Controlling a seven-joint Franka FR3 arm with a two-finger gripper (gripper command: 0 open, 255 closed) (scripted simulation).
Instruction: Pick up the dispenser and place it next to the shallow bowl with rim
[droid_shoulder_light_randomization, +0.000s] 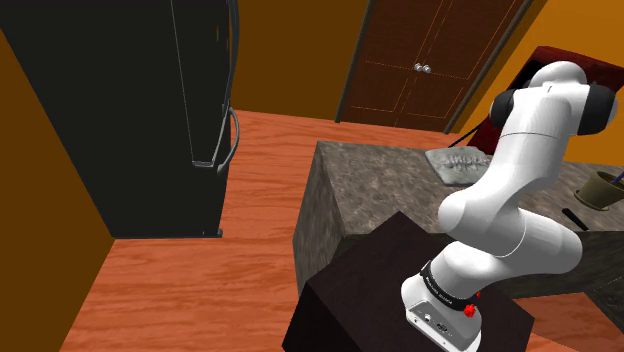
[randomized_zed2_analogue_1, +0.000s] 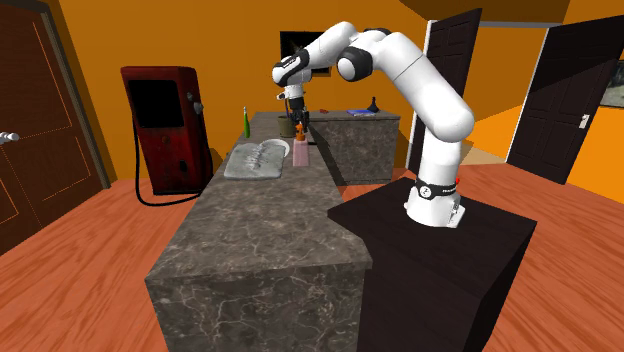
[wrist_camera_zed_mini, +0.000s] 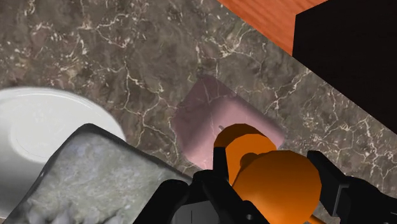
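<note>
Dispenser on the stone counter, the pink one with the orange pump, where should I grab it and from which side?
Come straight down and close on the dispenser at its orange pump, just above the pink body. It stands upright with flat sides; a side approach would likely meet the white bowl and grey rack.

Dispenser (wrist_camera_zed_mini: 216, 118) is done in pale pink, topped with an orange pump. Table (wrist_camera_zed_mini: 127, 57) is rendered as dark grey marble, whitish veins all over. Bowl (wrist_camera_zed_mini: 38, 127) is left plain white, mat (wrist_camera_zed_mini: 95, 178) mottled grey. Floor (droid_shoulder_light_randomization: 200, 290) is given reddish wood grain, walls (randomized_zed2_analogue_1: 230, 40) flat orange.
</note>
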